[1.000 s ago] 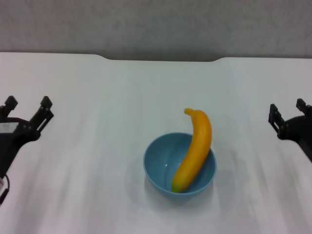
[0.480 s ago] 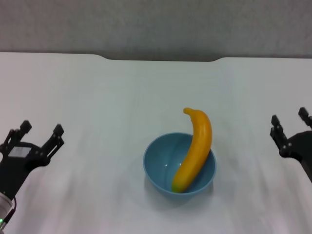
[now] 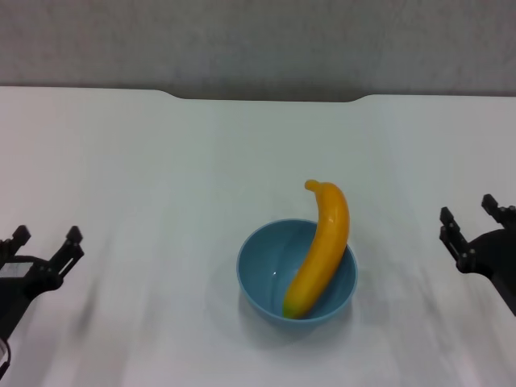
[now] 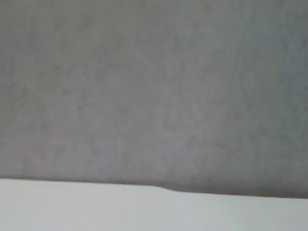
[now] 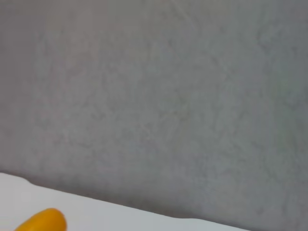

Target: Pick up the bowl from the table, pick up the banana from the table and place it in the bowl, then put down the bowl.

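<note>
The light-blue bowl [image 3: 274,274] rests on the white table [image 3: 161,177] in the head view, right of centre and toward the near edge. The orange-yellow banana [image 3: 322,246] lies in it, its lower end inside and its stem end leaning out over the far rim. A tip of the banana [image 5: 41,221] also shows in the right wrist view. My left gripper [image 3: 44,242] is open at the near left, far from the bowl. At the right edge my right gripper [image 3: 476,216] is open too, well clear of the bowl. Neither holds anything.
The table's far edge has a shallow dark notch [image 3: 266,97] with a grey wall [image 3: 258,40] behind it. Both wrist views show mostly that grey wall [image 4: 154,86] and a strip of table [image 4: 96,207].
My left gripper has drawn back toward the near left corner. My right gripper has sunk lower and toward the near edge. Bowl and banana have not moved.
</note>
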